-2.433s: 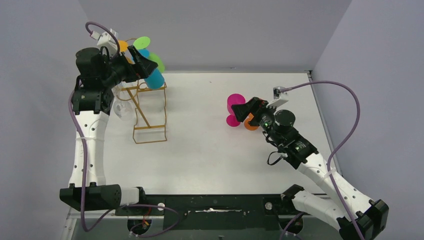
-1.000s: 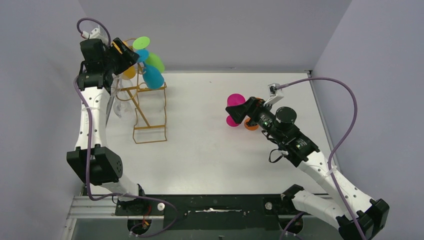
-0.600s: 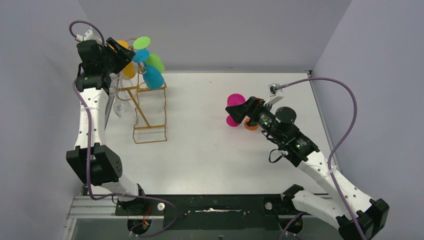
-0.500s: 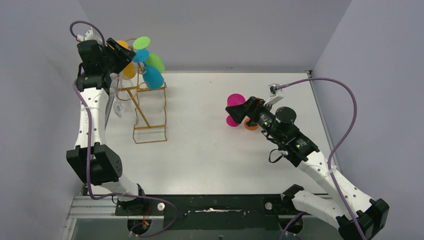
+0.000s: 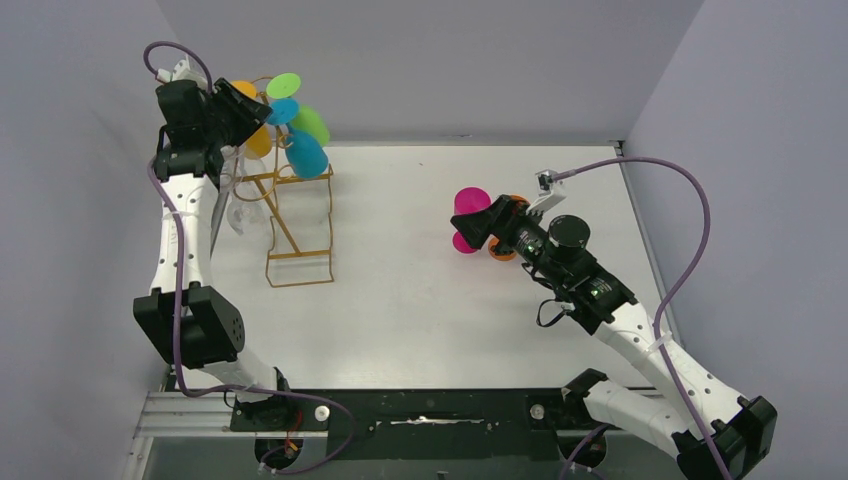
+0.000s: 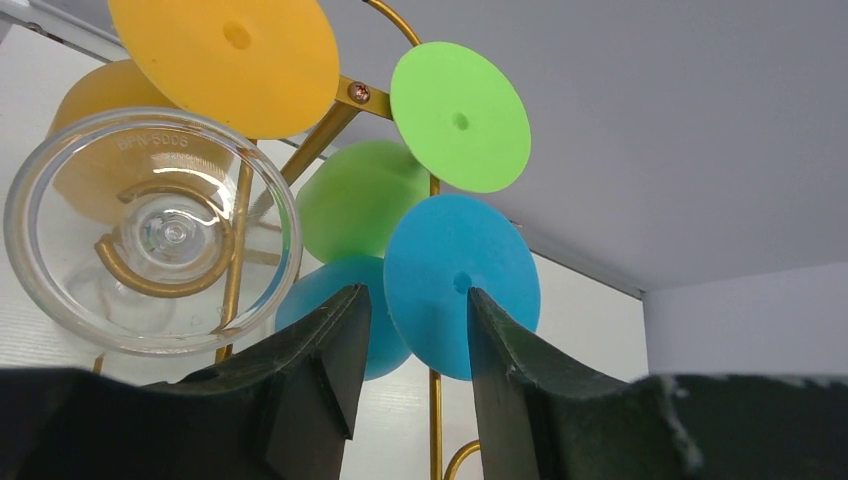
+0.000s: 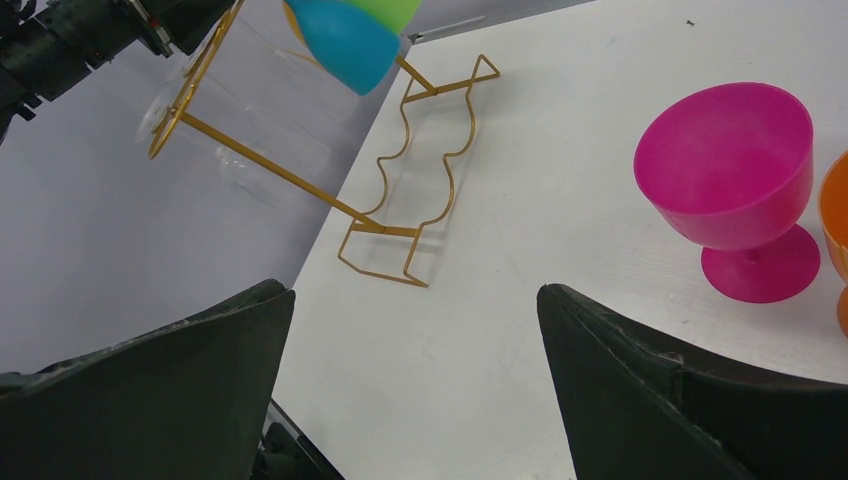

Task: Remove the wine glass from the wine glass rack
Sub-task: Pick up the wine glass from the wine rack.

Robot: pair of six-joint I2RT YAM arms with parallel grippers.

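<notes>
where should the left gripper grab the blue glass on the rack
The stem, between foot disc and bowl. The blue glass hangs foot-up on the wine glass rack, with the green glass crowding its far side, so probably come in from where the left gripper sits, jaws straddling the stem.

Wine glass rack (image 7: 262,164) top cropped

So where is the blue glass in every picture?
Top external: the blue glass hangs upper left on the gold rack.
Left wrist: blue glass in the middle, round foot facing us.
Right wrist: blue glass at the top edge, bowl only.
Shared landmark: the gold rack.
</notes>
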